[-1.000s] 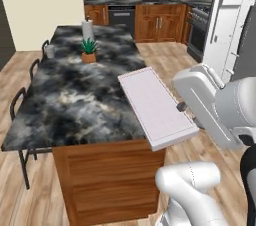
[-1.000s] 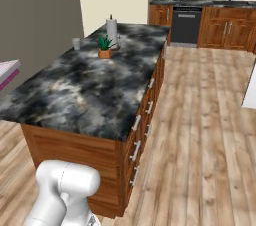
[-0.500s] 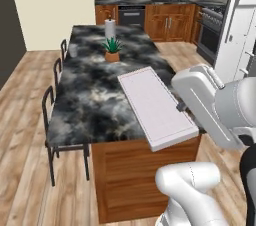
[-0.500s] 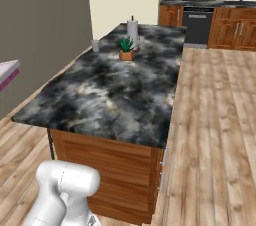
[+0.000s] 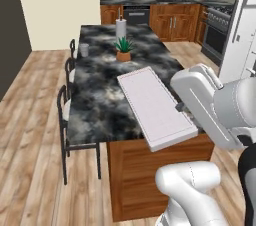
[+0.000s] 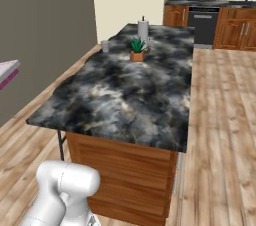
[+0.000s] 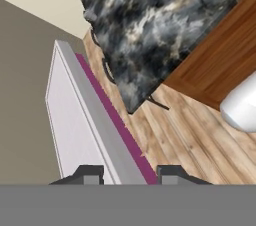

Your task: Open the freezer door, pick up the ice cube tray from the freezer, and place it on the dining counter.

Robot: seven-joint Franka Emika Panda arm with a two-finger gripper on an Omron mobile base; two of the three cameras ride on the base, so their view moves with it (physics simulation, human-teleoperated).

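Arm (image 5: 215, 105): glossy white rounded casings, bulbous segments, dark grey to black joint sections between them. Hand (image 7: 129, 174): two small dark grey square-edged fingertips (image 7: 87, 174). Small black marking on the white base; no cables seen.

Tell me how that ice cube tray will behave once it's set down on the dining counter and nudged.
The ice cube tray looks flat and thin, so it probably lies stable without tipping or rolling. It juts straight out from the gripper without sagging, suggesting it is stiff and light. The dining counter looks polished, so a nudge may slide it.
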